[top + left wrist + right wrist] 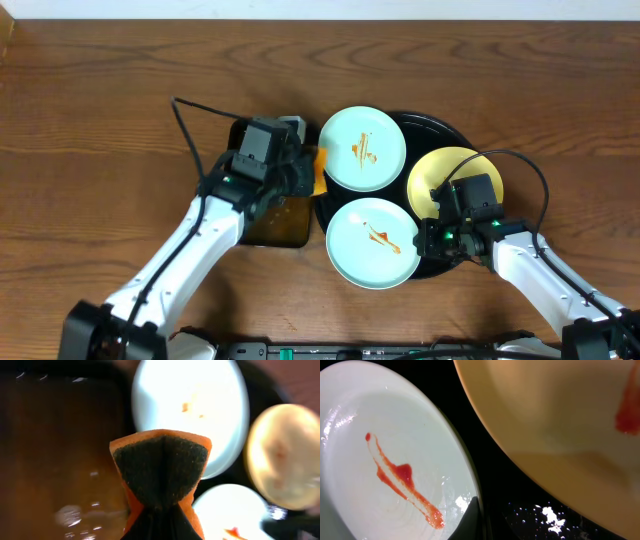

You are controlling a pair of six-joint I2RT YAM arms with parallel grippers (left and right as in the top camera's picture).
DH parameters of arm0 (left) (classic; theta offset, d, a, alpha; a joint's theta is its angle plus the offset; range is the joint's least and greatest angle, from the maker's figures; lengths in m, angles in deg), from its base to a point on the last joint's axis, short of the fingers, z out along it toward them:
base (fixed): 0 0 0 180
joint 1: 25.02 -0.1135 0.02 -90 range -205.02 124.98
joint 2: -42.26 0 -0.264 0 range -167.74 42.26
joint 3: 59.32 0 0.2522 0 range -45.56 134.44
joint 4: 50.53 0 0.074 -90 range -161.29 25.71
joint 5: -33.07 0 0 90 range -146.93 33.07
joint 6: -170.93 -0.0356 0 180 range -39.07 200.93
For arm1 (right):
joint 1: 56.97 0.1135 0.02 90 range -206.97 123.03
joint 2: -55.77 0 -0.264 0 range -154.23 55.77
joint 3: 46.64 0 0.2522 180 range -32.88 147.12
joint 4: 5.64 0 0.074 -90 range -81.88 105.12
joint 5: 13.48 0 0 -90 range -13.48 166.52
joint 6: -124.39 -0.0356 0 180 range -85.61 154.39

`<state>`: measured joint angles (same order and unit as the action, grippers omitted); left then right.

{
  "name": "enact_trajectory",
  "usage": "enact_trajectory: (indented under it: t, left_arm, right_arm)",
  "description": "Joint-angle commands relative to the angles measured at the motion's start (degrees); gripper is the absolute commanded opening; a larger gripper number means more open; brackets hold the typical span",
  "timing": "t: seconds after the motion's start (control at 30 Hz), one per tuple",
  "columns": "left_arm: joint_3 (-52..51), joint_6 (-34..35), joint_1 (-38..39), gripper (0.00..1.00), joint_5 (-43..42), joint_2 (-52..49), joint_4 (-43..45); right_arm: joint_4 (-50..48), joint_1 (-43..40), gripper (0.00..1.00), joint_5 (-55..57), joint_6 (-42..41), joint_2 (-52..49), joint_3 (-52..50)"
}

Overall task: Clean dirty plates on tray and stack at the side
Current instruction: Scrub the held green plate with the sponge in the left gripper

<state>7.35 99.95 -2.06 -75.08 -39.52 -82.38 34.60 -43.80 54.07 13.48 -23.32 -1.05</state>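
Three plates lie on the round black tray point(445, 128). The far mint-blue plate point(363, 150) and the near mint-blue plate point(373, 242) carry orange-red sauce streaks. A yellow plate point(450, 175) sits at the right, partly under my right arm. My left gripper point(303, 172) is shut on an orange sponge point(160, 467) with a dark scouring face, held beside the tray's left edge. My right gripper point(479, 522) is shut, low over the black tray point(520, 505) at the right rim of the near mint plate point(385, 460). Whether it pinches that rim I cannot tell.
A small rectangular dark tray point(270, 228) holding brownish liquid sits left of the black tray, under my left wrist. Bare wooden table point(90, 120) surrounds everything. The yellow plate point(560, 420) rises just right of my right gripper.
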Motion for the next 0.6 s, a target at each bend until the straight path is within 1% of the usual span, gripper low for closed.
enact_trajectory:
  t: [0.0,0.1,0.13,0.23,0.37,0.43,0.57]
  left_arm:
    - [0.9,-0.6,3.3,0.07,-5.5,-0.3,0.8]
    - [0.9,2.1,7.4,0.08,-5.4,-1.6,2.6]
    - [0.9,4.3,9.0,0.08,-5.4,-2.3,3.5]
    - [0.9,12.3,13.0,0.07,-5.4,-4.5,6.2]
    - [0.9,26.9,17.1,0.07,-5.4,-7.7,8.7]
    - [0.9,32.9,18.6,0.08,-5.4,-9.4,9.5]
    - [0.9,40.3,20.7,0.08,-5.5,-12.5,11.4]
  right_arm:
    - [-0.2,0.4,0.01,-0.3,-0.3,-0.1,-0.2]
    - [-0.3,0.4,0.01,-0.3,-0.3,-0.1,-0.2]
    - [-0.3,0.4,0.01,-0.3,-0.3,-0.1,-0.2]
    - [-0.1,0.4,0.01,-0.3,-0.3,-0.1,-0.2]
    - [-0.1,0.4,0.01,-0.3,-0.3,-0.1,-0.2]
    - [-0.1,0.4,0.01,-0.3,-0.3,-0.1,-0.2]
    - [-0.1,0.4,0.01,-0.3,-0.3,-0.1,-0.2]
